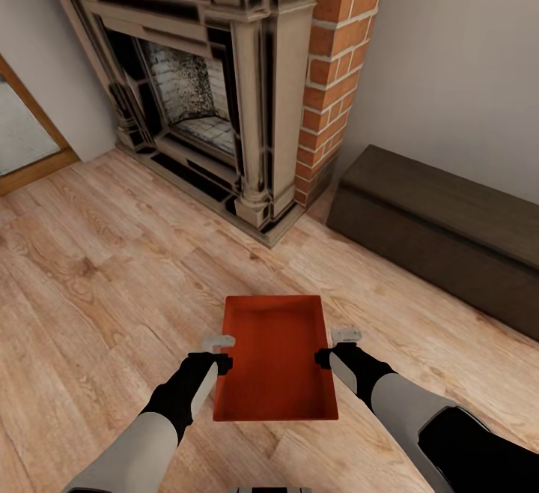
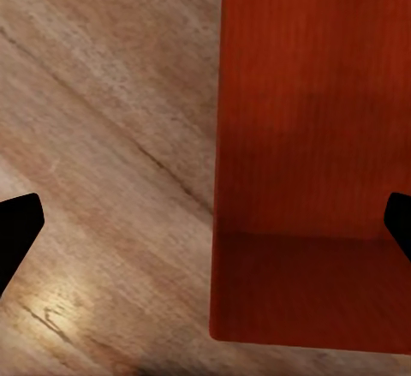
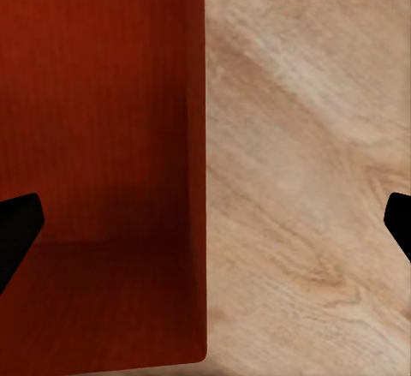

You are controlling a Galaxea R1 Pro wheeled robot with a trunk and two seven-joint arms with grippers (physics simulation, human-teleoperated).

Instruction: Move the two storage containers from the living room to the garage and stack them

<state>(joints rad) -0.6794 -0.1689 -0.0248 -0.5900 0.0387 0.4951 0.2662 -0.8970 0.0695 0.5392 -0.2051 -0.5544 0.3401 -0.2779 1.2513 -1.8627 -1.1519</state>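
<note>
Both grippers sit at the near part of the head view, one on each long side of a single storage container. The left gripper meets the container's left wall and the right gripper meets its right wall, roughly opposite each other. In each wrist view the two dark fingertips stand far apart at the picture's outer edges, so both sets of fingers are spread wide, and a container wall runs between them: one finger looks to be inside the bin and one outside, straddling the wall without pinching it. Whether any pad actually touches the wall I cannot tell.

Seen from the right wrist, the container shows its orange-red inner wall and bottom, with the right gripper spanning its rim line. The same holds for the left gripper over the other wall.

My reading is that the arms are paired this way because the bin is too wide for one gripper; taking both long walls keeps it level for carrying.

Beneath it lies the light wood plank floor of the living room, so the garage is yet to be reached. Further out stand a fireplace with a brick column and a long dark low bench along the wall.
</note>
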